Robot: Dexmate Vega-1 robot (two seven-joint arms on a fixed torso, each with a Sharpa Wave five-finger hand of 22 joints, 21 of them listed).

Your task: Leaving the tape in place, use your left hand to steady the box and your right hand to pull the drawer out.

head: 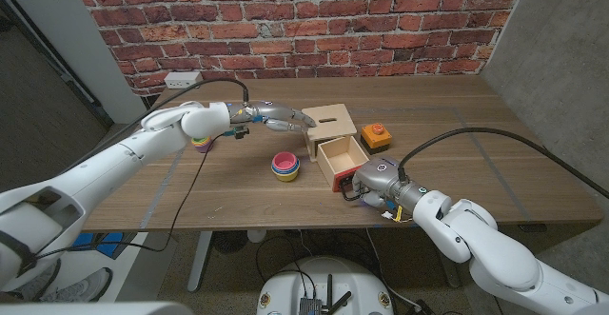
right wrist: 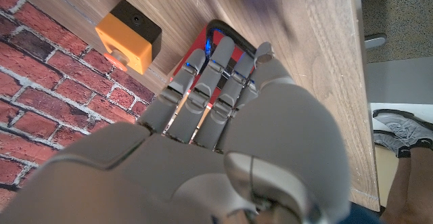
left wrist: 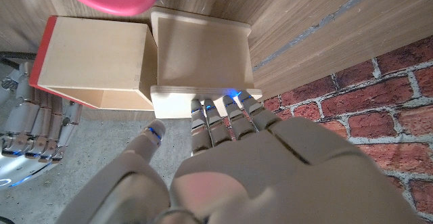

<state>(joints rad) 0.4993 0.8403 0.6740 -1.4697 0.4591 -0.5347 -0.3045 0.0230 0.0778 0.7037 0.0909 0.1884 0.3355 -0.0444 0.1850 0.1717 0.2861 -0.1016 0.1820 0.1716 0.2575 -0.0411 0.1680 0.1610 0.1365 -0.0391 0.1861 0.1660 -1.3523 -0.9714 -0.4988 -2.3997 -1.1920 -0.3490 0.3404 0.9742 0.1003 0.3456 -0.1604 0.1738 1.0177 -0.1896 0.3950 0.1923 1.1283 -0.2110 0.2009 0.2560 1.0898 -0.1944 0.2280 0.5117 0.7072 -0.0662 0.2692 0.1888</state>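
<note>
Box [head: 333, 118]: pale wooden, slotted top, standing near the middle of the table [head: 495, 153]. All places below are given from this box.

Drawer [head: 341, 158]: open wooden tray with a red front, drawn out of the box toward the robot, its far end still meeting the box. In the left wrist view the drawer [left wrist: 95, 61] sits flush beside the box [left wrist: 199, 55].

Left hand [head: 278, 116]: at the box's left side, fingers stretched out, fingertips [left wrist: 223, 109] touching the box's edge. It holds nothing; contact is a press only.

Right hand [head: 373, 180]: at the drawer's red front, on the robot's side of the box. In the right wrist view the fingers [right wrist: 203, 82] curl over the red front [right wrist: 203, 51]. Whether they truly clamp it cannot be told.

Orange block [head: 376, 136]: with a black base and a red button, just right of the box, apart from it.

Stacked coloured cups [head: 284, 166]: pink on top, left of the drawer, near it but not touching.

Second coloured item [head: 202, 143]: well left of the box, partly hidden under the left arm; kind cannot be told.
</note>
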